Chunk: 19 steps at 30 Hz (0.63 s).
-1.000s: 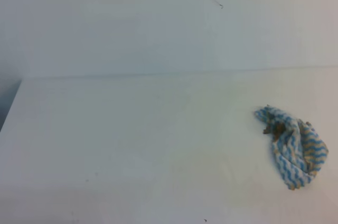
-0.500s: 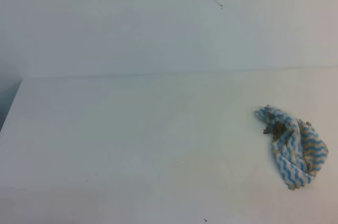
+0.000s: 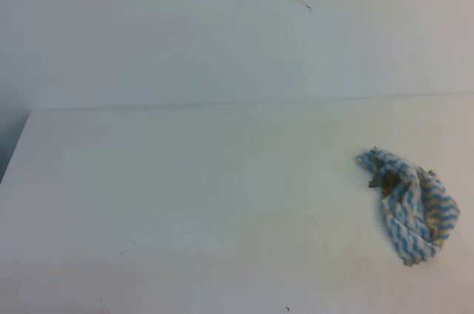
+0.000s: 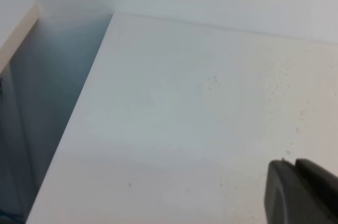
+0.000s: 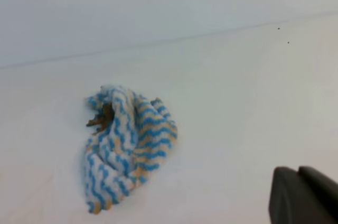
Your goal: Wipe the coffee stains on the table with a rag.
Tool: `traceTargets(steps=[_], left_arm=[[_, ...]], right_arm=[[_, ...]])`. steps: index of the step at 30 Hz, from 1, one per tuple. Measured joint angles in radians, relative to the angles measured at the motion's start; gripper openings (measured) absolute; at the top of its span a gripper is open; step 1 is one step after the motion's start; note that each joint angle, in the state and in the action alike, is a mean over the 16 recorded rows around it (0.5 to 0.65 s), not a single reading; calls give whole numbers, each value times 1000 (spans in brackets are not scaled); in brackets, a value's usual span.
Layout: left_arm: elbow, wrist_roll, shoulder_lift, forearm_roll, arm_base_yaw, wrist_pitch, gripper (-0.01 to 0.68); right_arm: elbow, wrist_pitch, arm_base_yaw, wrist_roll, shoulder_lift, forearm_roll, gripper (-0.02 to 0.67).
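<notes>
Rag [image 3: 409,205] lies bunched and stained on the table [image 3: 185,195], fingers' state untellable, so a careless regrasp could smear coffee back.

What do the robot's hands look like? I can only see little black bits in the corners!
Only a corner of each shows. The left gripper is a dark black, smooth block with rounded edges and a thin seam down it. The right gripper looks the same: matte black, rounded, with one seam. No cables, markings or arms are visible.
</notes>
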Motion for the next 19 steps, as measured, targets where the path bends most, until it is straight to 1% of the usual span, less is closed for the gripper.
traceTargets(steps=[19], left_arm=[[0, 0, 0, 0, 0, 0, -1]], right_arm=[[0, 10, -1, 0, 0, 2, -4]])
